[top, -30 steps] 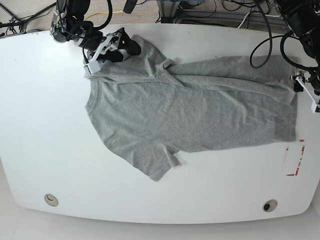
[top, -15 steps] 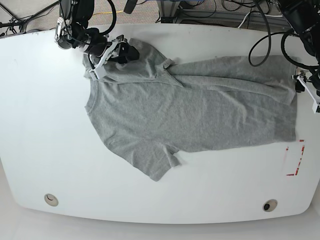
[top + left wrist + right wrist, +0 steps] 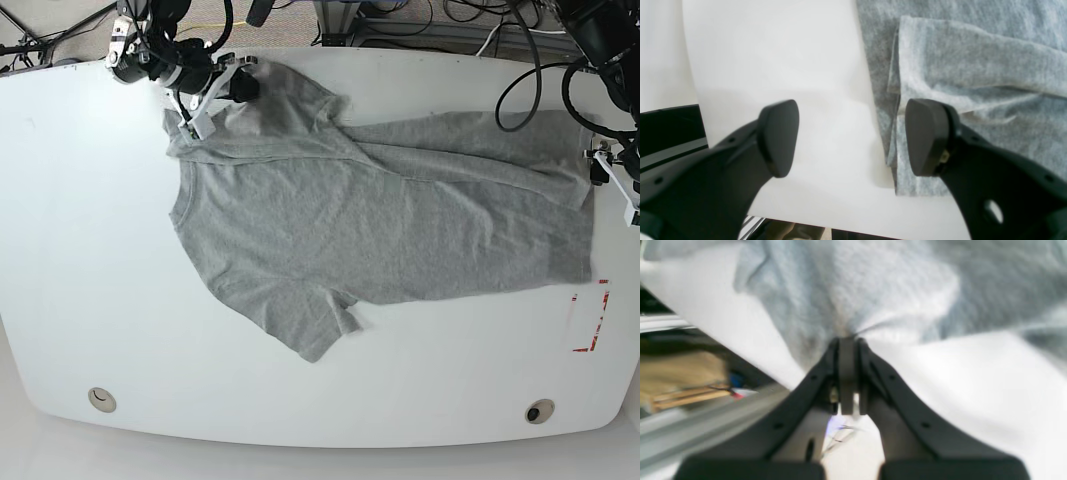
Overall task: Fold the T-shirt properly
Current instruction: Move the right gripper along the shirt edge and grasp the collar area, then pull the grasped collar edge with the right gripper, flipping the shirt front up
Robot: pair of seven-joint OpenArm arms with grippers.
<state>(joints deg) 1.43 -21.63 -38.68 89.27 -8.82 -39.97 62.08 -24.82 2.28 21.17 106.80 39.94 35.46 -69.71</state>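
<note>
The grey T-shirt (image 3: 380,230) lies spread on the white table (image 3: 80,250), with its neck to the left and its hem to the right. At the shirt's far-left sleeve, my right gripper (image 3: 232,86) is shut on a pinch of the fabric. The right wrist view shows the cloth (image 3: 853,290) bunched into the closed right gripper (image 3: 847,343). My left gripper (image 3: 605,172) stands open at the far-right hem corner. In the left wrist view the left gripper (image 3: 853,136) straddles the edge of the folded hem (image 3: 973,73), with one finger over the cloth and the other over bare table.
A red marking (image 3: 590,320) sits on the table near the right edge. Two round holes (image 3: 101,399) (image 3: 540,411) lie near the front edge. Cables and rails (image 3: 420,20) run behind the far edge.
My right gripper has closed on the shirt's far-left sleeve. The left arm has not moved.
</note>
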